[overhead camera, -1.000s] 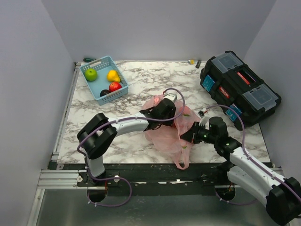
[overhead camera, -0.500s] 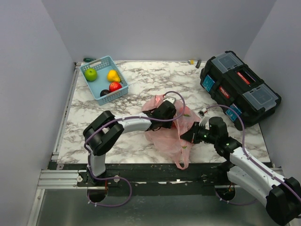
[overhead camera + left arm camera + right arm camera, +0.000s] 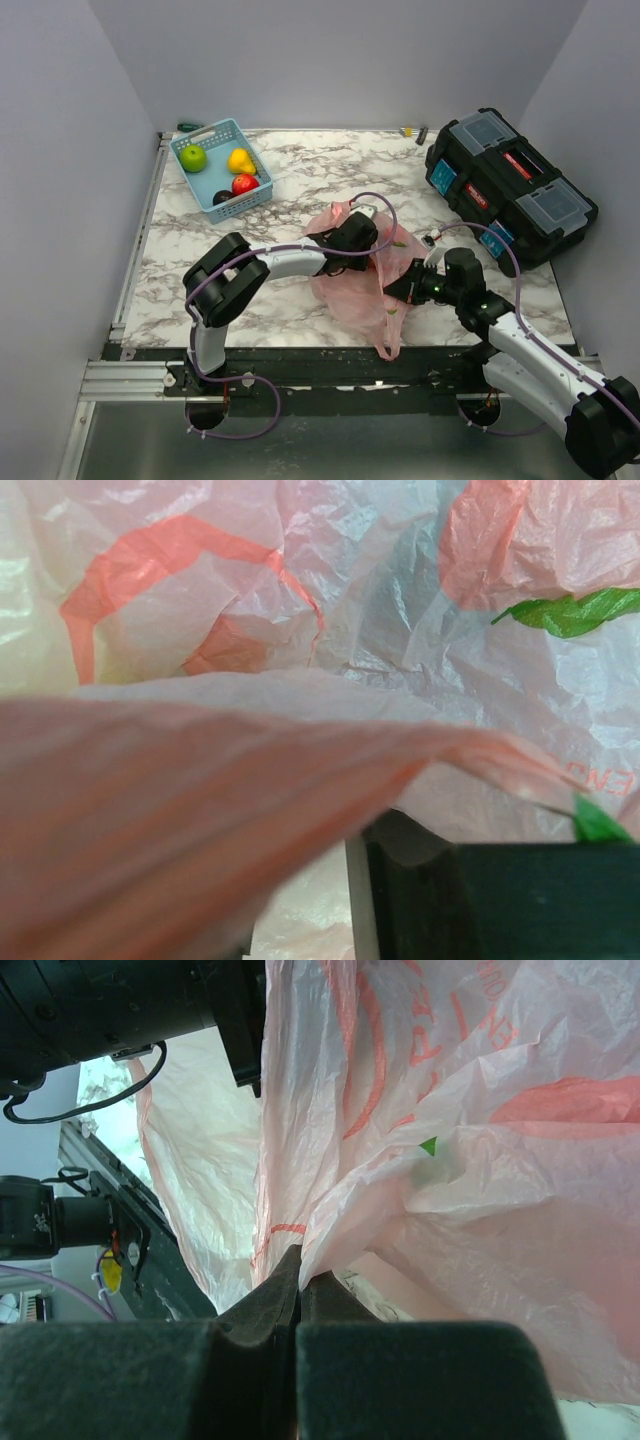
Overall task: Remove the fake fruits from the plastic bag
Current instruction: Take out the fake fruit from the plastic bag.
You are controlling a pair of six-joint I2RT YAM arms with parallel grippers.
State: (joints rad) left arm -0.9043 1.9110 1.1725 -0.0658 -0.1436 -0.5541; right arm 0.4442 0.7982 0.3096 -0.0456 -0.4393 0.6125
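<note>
The plastic bag (image 3: 352, 290) lies by the middle of the near edge. The right claw (image 3: 297, 1285) pinches its side tight, likely to hold it steady. The left claw (image 3: 372, 248) reaches inside, partly open.

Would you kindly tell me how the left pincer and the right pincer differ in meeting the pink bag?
The right pincer is shut on a fold of the plastic bag; the left pincer is pushed among its folds. The right pincer reaches in from the right, the left pincer from the left. Both touch the bag.
</note>
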